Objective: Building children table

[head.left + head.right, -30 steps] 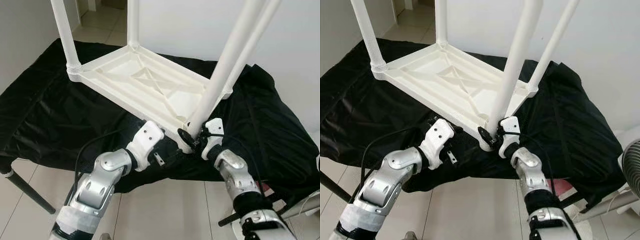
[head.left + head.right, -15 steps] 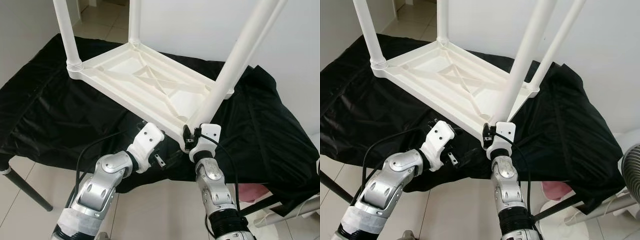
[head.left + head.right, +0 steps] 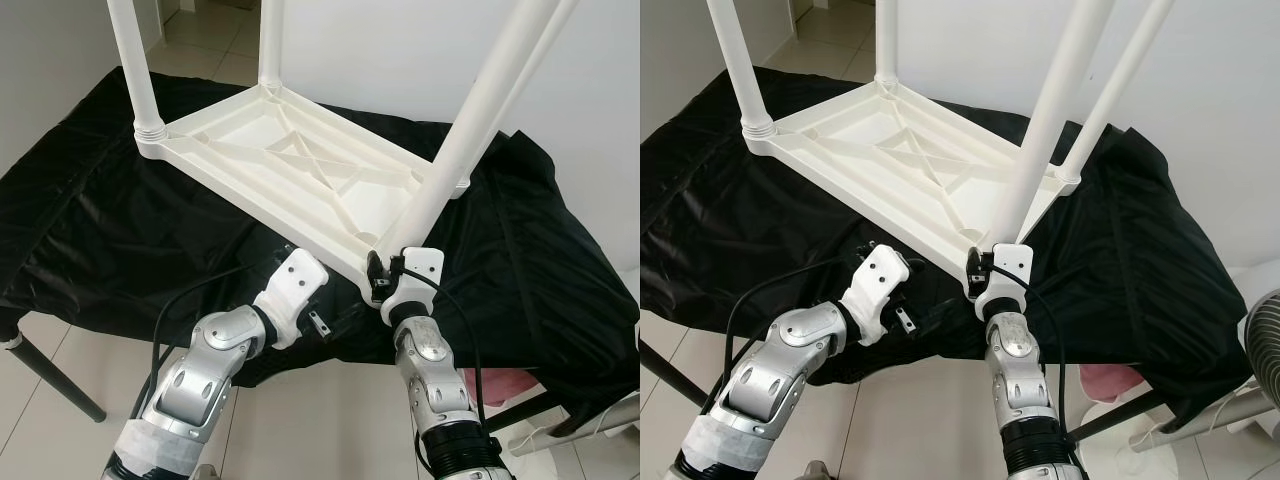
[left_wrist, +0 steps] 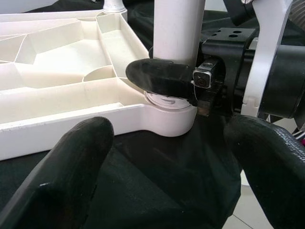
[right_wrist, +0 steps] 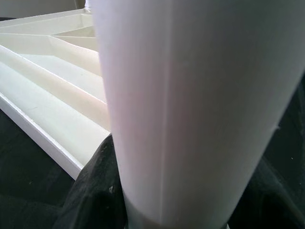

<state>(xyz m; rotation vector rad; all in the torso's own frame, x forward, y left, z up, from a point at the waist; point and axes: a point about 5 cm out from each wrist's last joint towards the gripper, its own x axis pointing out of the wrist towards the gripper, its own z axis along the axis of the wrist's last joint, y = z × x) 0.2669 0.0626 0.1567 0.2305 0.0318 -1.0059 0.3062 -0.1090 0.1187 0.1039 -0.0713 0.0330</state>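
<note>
A: Item and location?

B: White children's table [image 3: 300,165], lying upside down on the black-draped bench [image 3: 90,230], four legs pointing up.

A: Step in hand?

B: Seating the near-corner leg [image 3: 470,130]. The right pincer [image 4: 164,78] is clasping its base, just above the socket [image 4: 171,112]. The left pincer [image 4: 171,167] is hovering just short of that corner, fingers spread wide, empty.

A: Next?

B: Probably twisting or pressing the leg home; steadying the tabletop would help.
</note>
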